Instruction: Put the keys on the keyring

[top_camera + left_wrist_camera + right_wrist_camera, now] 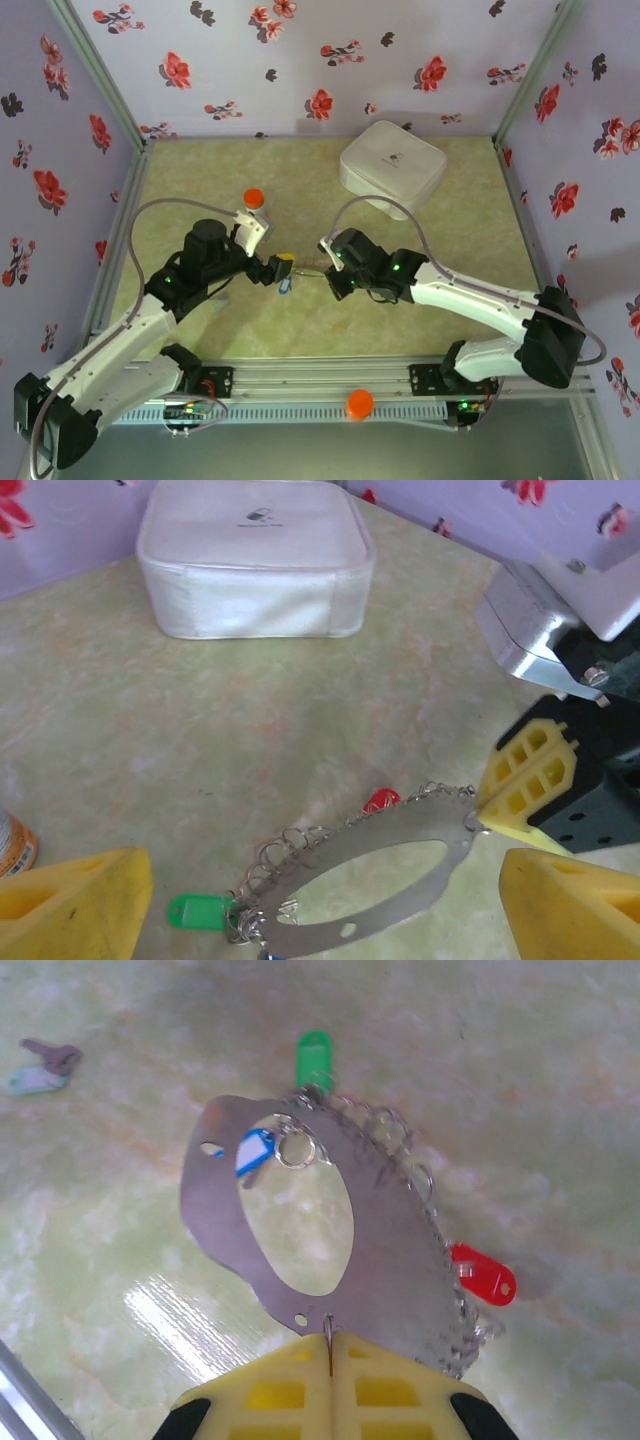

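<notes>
From above, we see both arms reaching toward the middle of the surface (450,240), their tips close together. The left gripper (283,268) and the right gripper (332,274) face each other, and the keyring (308,272) shows as a thin line between them. An orange-capped bottle (253,198) stands just beyond the left arm. A white case (393,165) sits by the far edge, toward the far right corner.

In the left wrist view, we find the left gripper's yellow fingers (70,905) spread wide and grasping nothing. The keyring's near end, with a green-tagged key (200,912), lies between them and touches neither. A red-tagged key (380,800) sits on the row of small rings along its rim. The right gripper pinches the far end.

In the right wrist view, we see the right gripper's fingers pressed together on the keyring's rim. A blue-tagged key (255,1150) shows through its opening. A loose key (45,1063) with a pale tag lies well apart on the surface.
</notes>
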### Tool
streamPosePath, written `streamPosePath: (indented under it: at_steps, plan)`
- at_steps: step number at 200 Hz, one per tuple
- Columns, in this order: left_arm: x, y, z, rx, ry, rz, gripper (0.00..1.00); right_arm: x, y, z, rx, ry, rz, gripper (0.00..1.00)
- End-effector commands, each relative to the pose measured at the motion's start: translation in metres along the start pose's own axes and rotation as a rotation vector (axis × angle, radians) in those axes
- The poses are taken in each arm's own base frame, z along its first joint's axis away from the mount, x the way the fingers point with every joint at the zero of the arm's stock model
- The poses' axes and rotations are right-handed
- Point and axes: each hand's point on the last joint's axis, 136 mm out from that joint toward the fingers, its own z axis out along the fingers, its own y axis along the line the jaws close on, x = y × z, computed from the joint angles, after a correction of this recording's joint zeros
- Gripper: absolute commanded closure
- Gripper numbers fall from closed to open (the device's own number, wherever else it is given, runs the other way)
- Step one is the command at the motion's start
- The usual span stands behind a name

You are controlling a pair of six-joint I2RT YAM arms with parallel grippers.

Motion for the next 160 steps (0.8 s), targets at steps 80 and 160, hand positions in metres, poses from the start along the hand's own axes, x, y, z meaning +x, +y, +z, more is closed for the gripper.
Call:
streamPosePath:
  at_steps: [80, 160]
  plan:
    - [-0.020, -0.018, -0.015, 0.106, 0.047, 0.206, 0.37, -0.034, 0.035, -0.041, -0.200, -0.226, -0.315, 1.00]
    - [-0.010, -0.046, -0.015, 0.254, -0.008, 0.245, 0.49, -0.045, 0.061, -0.062, -0.327, -0.356, -0.475, 1.00]
